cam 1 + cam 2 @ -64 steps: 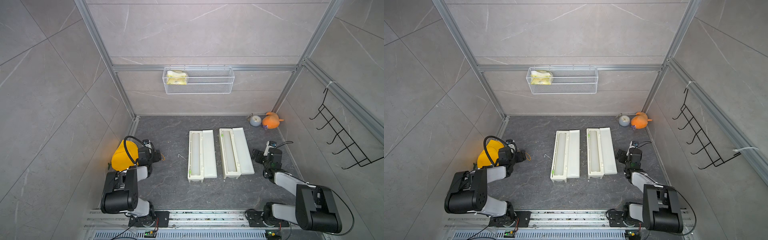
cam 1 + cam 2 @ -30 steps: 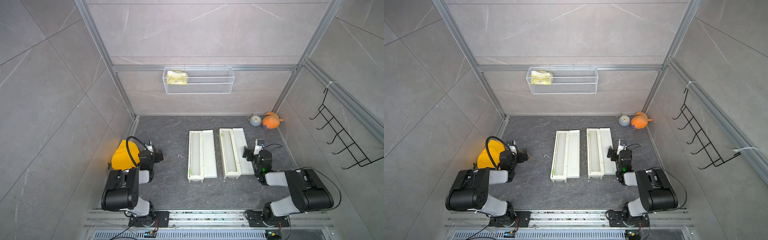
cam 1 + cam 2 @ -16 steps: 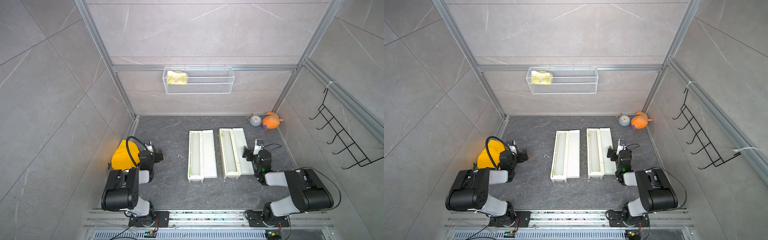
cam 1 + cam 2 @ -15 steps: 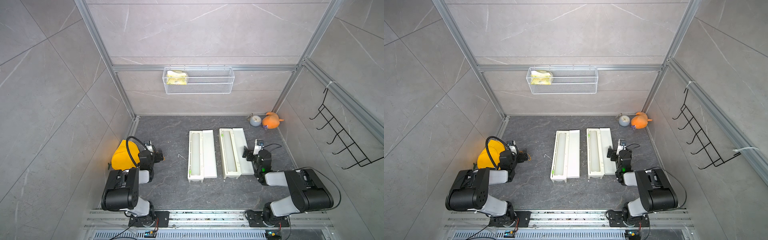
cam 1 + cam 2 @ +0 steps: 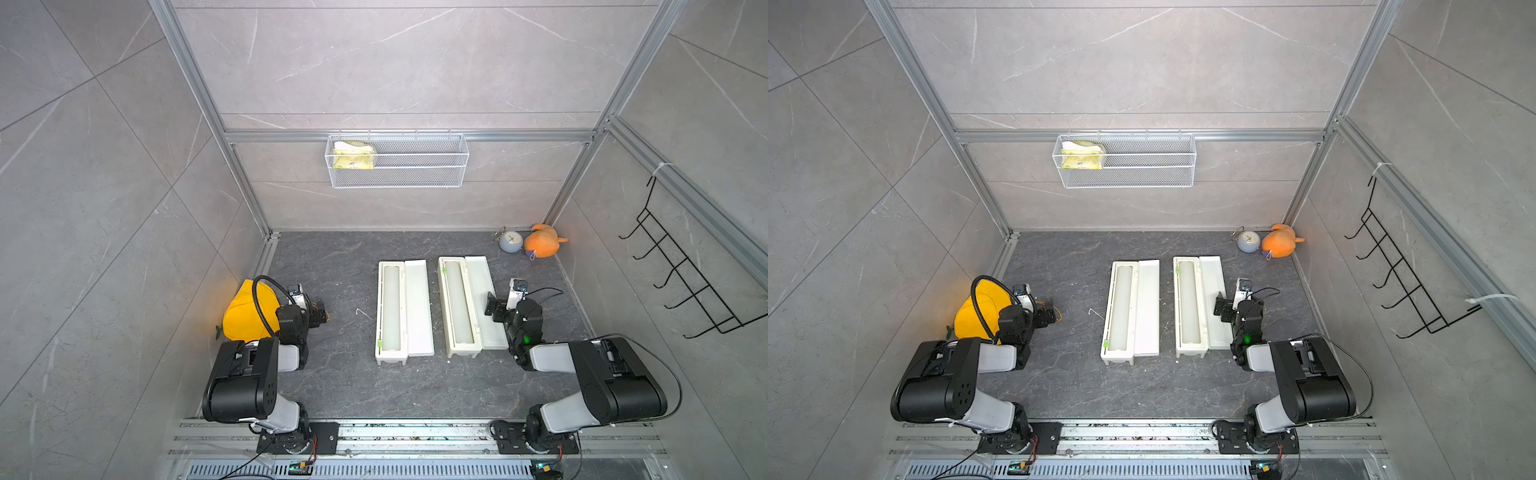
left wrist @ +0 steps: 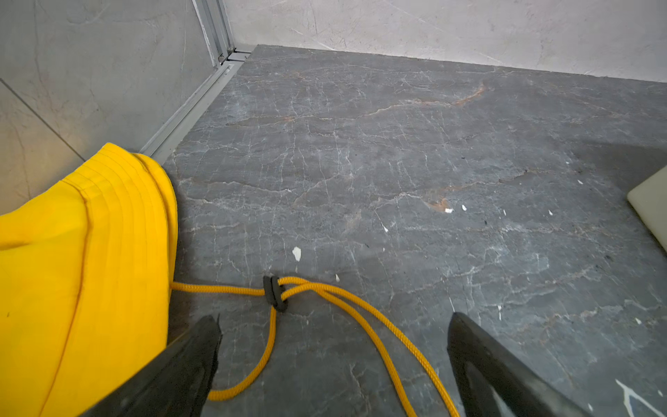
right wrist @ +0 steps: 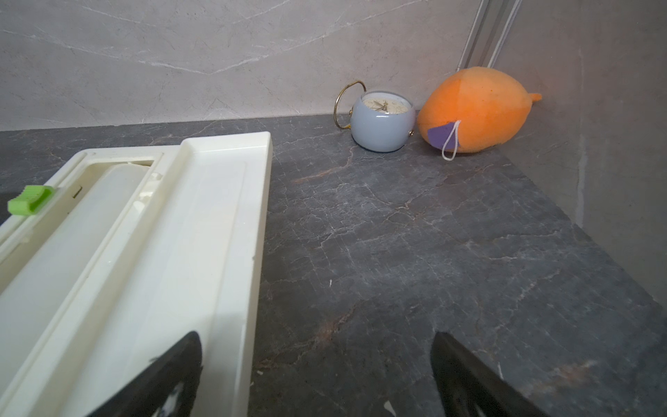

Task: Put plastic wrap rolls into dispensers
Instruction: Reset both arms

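Cream plastic lies under your right hand: its fingers are spread, one above the open lid of the nearer dispenser, one above bare tabletop. Flip that lid carelessly and the light box may slide or tip, spilling its roll. Both boxes already hold film; the further dispenser, with a second roll inside, lies open between your two hands. Your left hand, also spread and empty, hangs over a yellow cord beside a hat; closing there would snag it and drag the hat along.

Bare floor between 2 dispensers; yellow hat, cord beside left pincer.
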`<action>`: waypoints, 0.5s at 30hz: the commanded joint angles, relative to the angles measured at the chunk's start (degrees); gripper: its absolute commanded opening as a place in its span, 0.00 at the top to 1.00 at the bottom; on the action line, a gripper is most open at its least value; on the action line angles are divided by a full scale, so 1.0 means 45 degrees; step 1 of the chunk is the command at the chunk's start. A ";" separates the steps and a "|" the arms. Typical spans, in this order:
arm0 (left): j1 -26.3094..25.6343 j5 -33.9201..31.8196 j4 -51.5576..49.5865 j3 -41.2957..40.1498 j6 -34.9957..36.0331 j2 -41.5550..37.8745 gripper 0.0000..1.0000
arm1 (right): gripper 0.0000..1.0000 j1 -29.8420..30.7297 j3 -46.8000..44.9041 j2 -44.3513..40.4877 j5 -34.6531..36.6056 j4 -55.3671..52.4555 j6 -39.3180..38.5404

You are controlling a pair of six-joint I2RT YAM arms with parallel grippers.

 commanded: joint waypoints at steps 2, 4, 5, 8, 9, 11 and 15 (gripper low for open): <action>-0.0095 -0.0326 0.1190 -0.0021 0.0376 -0.0189 0.00 | 0.00 0.0185 0.0192 0.0189 0.0113 0.0074 -0.0404; -0.0092 -0.0497 0.0319 0.0461 0.0289 -0.0145 0.00 | 0.00 0.0194 0.0237 0.0221 0.0169 -0.0021 -0.0382; -0.0093 -0.0828 -0.0410 0.0870 0.0152 -0.0094 0.00 | 0.00 0.0192 0.0277 0.0231 0.0167 -0.0034 -0.0385; -0.0081 -0.0883 -0.0830 0.1186 0.0113 -0.0033 0.00 | 0.00 0.0194 0.0290 0.0231 0.0163 -0.0056 -0.0385; -0.0079 -0.0879 -0.0843 0.1165 0.0113 -0.0042 0.00 | 0.00 0.0194 0.0278 0.0231 0.0165 -0.0066 -0.0389; -0.0086 -0.0879 -0.0834 0.1179 0.0113 -0.0035 0.00 | 0.00 0.0194 0.0279 0.0230 0.0173 -0.0063 -0.0378; -0.0085 -0.0891 -0.0829 0.1180 0.0113 -0.0043 0.00 | 0.00 0.0194 0.0330 0.0250 0.0112 -0.0109 -0.0400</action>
